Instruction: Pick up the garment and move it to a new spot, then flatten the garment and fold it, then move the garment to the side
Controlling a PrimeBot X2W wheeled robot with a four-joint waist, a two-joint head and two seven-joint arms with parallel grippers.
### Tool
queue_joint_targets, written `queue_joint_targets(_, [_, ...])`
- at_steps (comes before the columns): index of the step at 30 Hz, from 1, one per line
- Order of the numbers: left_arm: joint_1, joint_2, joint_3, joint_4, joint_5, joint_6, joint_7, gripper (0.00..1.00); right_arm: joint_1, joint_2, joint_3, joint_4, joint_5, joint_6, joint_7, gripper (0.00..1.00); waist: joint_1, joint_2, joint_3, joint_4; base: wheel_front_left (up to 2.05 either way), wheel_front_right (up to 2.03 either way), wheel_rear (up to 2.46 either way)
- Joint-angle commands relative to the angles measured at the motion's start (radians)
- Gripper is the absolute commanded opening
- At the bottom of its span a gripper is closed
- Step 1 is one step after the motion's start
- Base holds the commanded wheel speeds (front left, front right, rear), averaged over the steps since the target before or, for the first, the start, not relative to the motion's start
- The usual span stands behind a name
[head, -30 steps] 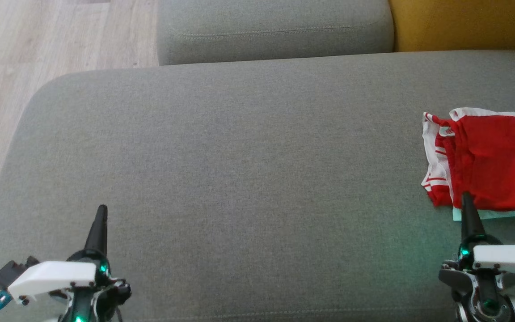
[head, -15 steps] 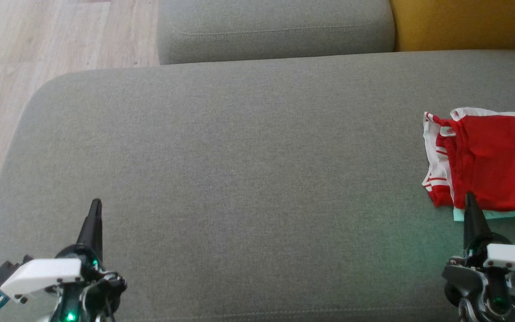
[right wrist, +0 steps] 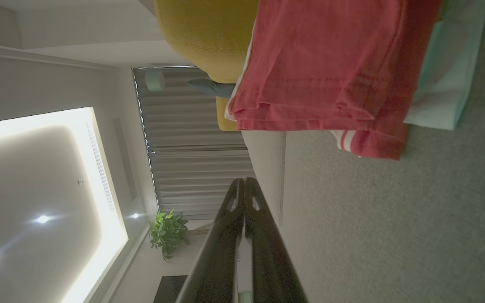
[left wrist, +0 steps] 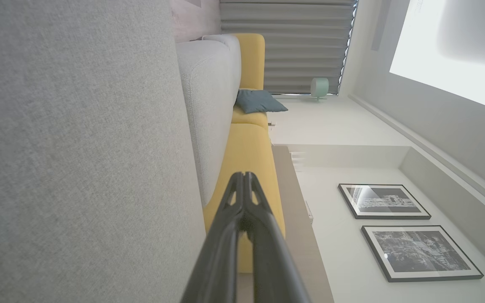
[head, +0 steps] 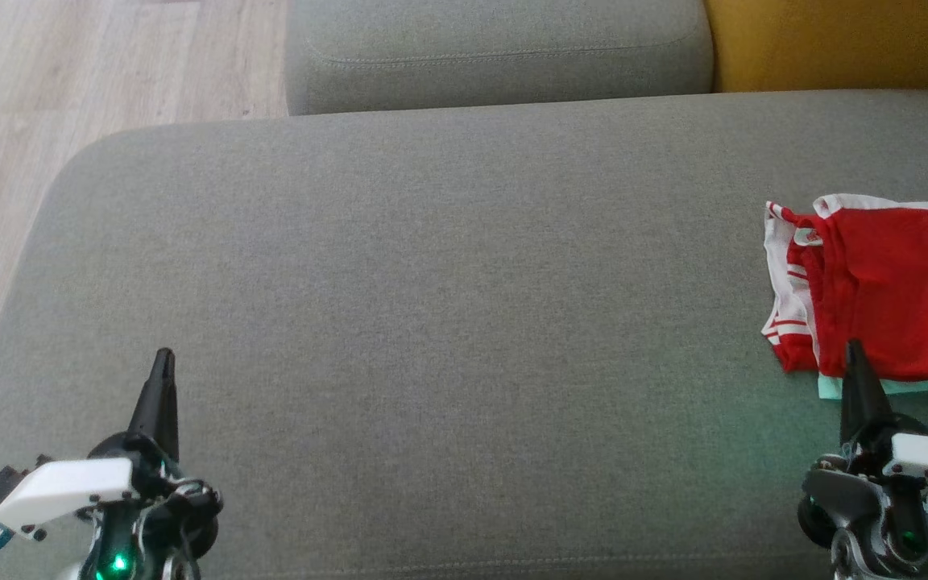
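Note:
A folded red garment (head: 883,294) with white trim lies at the right edge of the grey sofa seat (head: 448,306); the right wrist view shows the garment (right wrist: 326,71) resting on a pale mint cloth (right wrist: 444,84). My right gripper (head: 855,354) is shut and empty, its tip just in front of the garment's near edge; in its own wrist view the right gripper (right wrist: 244,182) has its fingers pressed together. My left gripper (head: 163,358) is shut and empty over the seat's near left part, and the left gripper (left wrist: 244,176) appears closed in the left wrist view.
A grey backrest cushion (head: 496,52) and a yellow cushion (head: 834,40) stand behind the seat. Wooden floor (head: 69,97) lies beyond the seat's left edge. The pale mint cloth (head: 887,387) peeks out under the garment's near edge.
Both grippers have barely moved, the left drifting slightly left and the right slightly right. The garment has not moved.

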Motion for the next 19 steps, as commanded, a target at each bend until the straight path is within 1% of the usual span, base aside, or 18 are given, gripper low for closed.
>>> queue_joint_targets(1, [-0.053,0.014,0.038,-0.026,-0.001,-0.007,0.007,0.00,-0.051,-0.015,0.018,-0.031,0.005,0.007,0.008,0.00,0.0000,0.0000,0.000,0.000,0.00,0.00,0.00])
queue_joint_targets(19, [-0.054,0.010,0.044,-0.026,0.004,-0.007,0.012,0.00,-0.052,-0.010,0.012,-0.030,0.000,0.007,0.013,0.00,0.0000,0.0000,0.000,0.000,0.00,0.00,0.00])
